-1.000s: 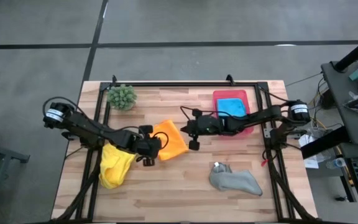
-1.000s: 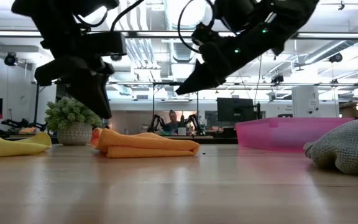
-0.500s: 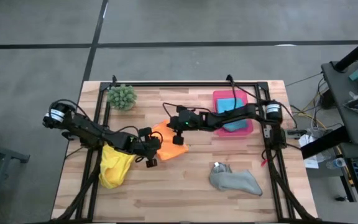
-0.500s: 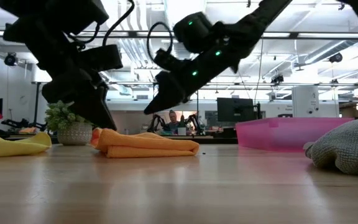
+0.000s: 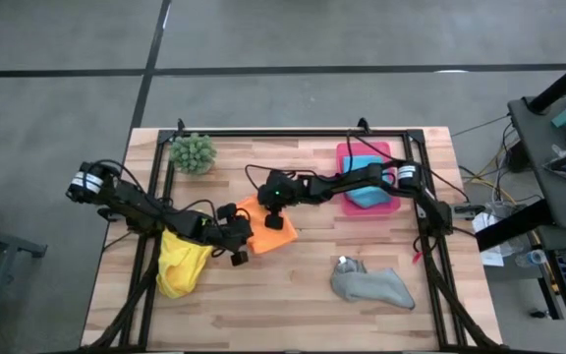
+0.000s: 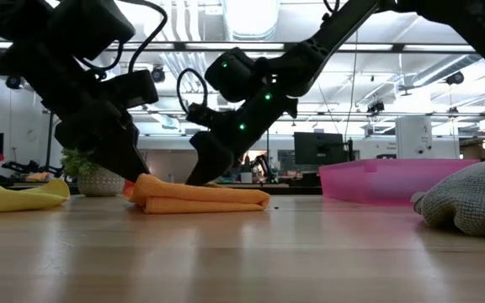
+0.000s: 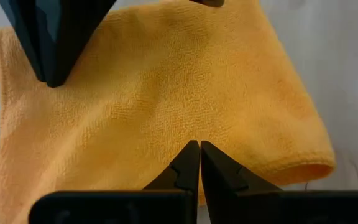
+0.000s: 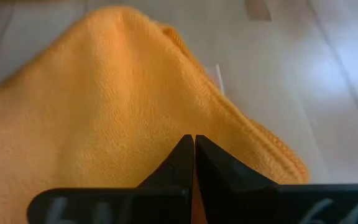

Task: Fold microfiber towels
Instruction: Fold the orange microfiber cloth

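Both arms reach low toward mid-bench — the left gripper from the left side, jaws pressed together, tips angled down; the right gripper stretched far across from the right, jaws likewise closed.

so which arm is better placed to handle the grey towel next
Right, probably. The grey towel lies on the right arm's side of the table, nearer the right gripper. The left gripper sits farther off, with the yellow towel beside it. Both grippers are at the orange towel, shut.
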